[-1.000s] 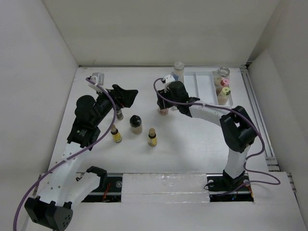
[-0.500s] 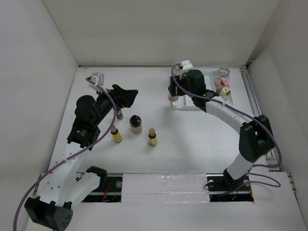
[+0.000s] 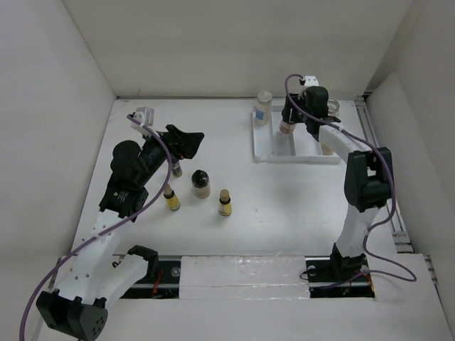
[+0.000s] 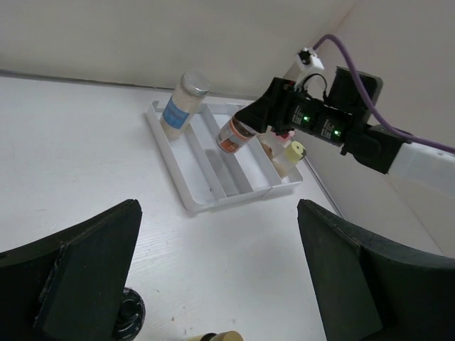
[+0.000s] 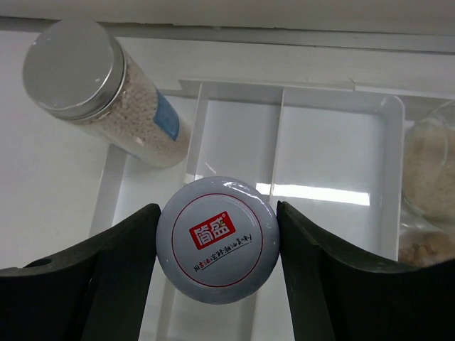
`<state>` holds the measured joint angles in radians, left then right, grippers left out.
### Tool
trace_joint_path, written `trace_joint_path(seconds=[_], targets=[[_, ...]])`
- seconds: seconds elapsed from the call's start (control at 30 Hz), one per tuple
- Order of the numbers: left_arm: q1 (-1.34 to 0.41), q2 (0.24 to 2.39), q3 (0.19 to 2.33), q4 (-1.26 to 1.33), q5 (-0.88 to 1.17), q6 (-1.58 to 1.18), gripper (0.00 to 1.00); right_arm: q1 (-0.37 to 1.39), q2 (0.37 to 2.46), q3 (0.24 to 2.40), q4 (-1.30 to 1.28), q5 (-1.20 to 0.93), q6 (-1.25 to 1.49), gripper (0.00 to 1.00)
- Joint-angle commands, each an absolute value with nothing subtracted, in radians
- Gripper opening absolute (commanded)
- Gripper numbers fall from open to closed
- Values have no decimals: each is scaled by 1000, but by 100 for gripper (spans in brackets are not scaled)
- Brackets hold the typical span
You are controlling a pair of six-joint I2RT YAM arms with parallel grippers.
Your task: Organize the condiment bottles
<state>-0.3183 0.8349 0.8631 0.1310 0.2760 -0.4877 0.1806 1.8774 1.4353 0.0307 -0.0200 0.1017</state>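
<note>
Pinching a white-capped jar (image 5: 217,240) in the right claw (image 5: 218,207), with matte black fingers (image 5: 106,277) pressed to both sides of the smooth round cap and its red printed mark. Hanging tilted over the white ridged plastic tray (image 5: 334,163), above the middle lanes. Clear glass and a reddish label below the cap.

Up and to the left of that claw, at the tray's left rim: a tall silver-capped jar (image 5: 92,78). A clear cylinder of pale grains, with a blue label and a dull metal lid. Inside the first lane or just outside it, hard to tell.

To the right of the claw, cut off by the frame edge: glass jars (image 5: 426,170) with pale contents, caps out of sight there. From above, mostly masked by the arm. Beside them, a yellow-capped bottle (image 4: 293,150) in the last lane.

Spreading the left claw (image 4: 219,206) wide, with nothing between its wedge-shaped black fingers. Well apart from the tray.

On the base side of that claw, upright on the white table (image 3: 284,213): a squat, dark black-capped bottle (image 3: 200,182) and two yellow-labelled bottles (image 3: 170,199) with tan caps. Right under the claw, one more small bottle (image 3: 176,169), half hidden, its cap hard to make out.
</note>
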Motion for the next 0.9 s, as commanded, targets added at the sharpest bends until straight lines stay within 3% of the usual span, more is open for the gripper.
trace_joint_path(seconds=[0.0, 0.5, 0.63, 0.7, 0.8, 0.87], targets=[[-314, 837, 867, 181, 285, -477, 87, 154, 1934, 1593, 155, -107, 104, 46], [-314, 847, 867, 181, 285, -477, 87, 173, 2218, 1856, 118, -5, 72, 46], [-314, 847, 867, 181, 276, -468, 87, 182, 2241, 1865, 118, -5, 72, 65], [-314, 847, 867, 181, 276, -468, 87, 183, 2227, 1865, 118, -5, 72, 80], [-314, 847, 867, 181, 276, -468, 87, 192, 2143, 1803, 127, -17, 72, 91], [-314, 856, 867, 181, 267, -468, 87, 202, 2085, 1767, 127, -6, 72, 91]])
